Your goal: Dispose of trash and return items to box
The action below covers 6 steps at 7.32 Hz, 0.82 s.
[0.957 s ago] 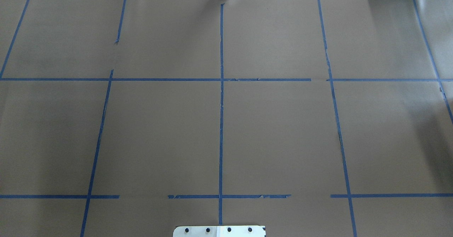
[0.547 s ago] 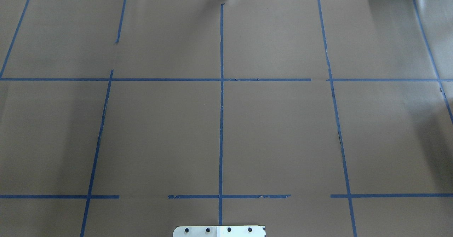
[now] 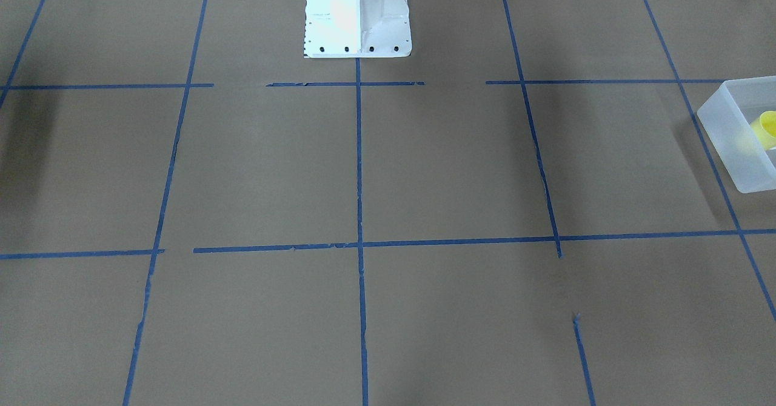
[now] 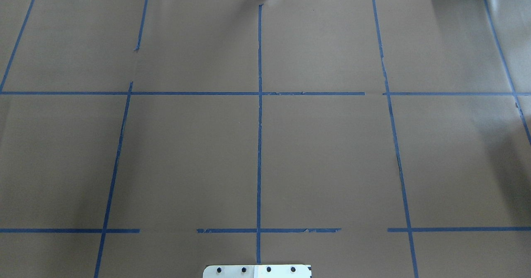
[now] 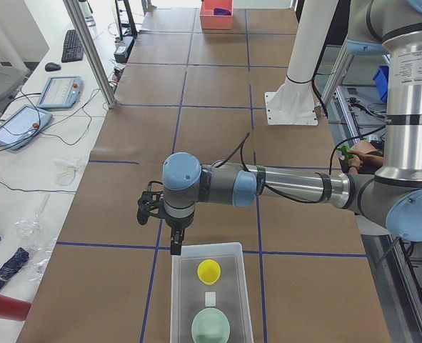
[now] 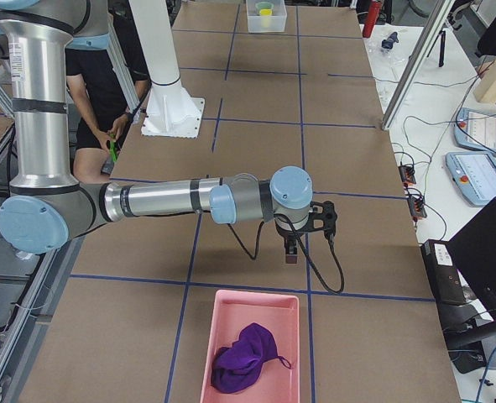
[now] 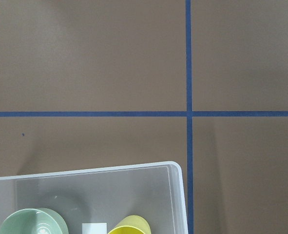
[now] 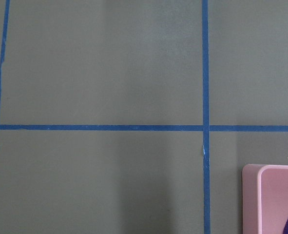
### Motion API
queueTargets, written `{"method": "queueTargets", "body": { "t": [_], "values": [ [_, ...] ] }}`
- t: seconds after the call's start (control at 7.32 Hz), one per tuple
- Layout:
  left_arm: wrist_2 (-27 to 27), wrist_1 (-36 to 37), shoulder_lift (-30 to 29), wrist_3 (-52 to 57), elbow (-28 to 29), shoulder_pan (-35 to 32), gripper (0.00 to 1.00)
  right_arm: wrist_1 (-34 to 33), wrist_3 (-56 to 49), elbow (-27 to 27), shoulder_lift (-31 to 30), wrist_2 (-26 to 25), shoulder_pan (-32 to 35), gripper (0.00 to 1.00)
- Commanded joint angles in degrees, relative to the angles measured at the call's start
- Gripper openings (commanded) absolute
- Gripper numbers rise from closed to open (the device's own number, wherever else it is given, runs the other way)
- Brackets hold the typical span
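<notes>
The translucent white box (image 5: 228,304) holds the yellow cup (image 5: 209,271), a pale green bowl (image 5: 211,327) and a small white piece (image 5: 210,298). The left wrist view shows the box rim (image 7: 109,169), cup (image 7: 129,225) and bowl (image 7: 31,222). In the front view, the box (image 3: 727,133) and cup (image 3: 767,127) sit at the right edge. My left gripper (image 5: 173,245) hangs just beyond the box's far wall; I cannot tell if it is open. My right gripper (image 6: 291,252) hovers short of a pink bin (image 6: 231,306) holding a purple cloth (image 6: 243,359); I cannot tell its state.
The white robot pedestal (image 3: 356,15) stands at the table's middle edge. The pink bin's corner (image 8: 273,195) shows in the right wrist view. A person (image 6: 105,84) stands behind the robot. Tablets (image 5: 57,91) and cables lie on the side bench.
</notes>
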Motion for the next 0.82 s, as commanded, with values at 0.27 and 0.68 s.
{"method": "queueTargets", "body": {
  "t": [0.27, 0.68],
  "values": [
    [-0.29, -0.87, -0.02, -0.33, 0.95, 3.03, 1.0, 0.0, 0.02, -0.03, -0.01, 0.0, 0.0, 1.0],
    [-0.29, -1.67, -0.02, -0.33, 1.56, 3.48, 1.0, 0.0, -0.07, -0.12, -0.01, 0.0, 0.0, 1.0]
  ]
}}
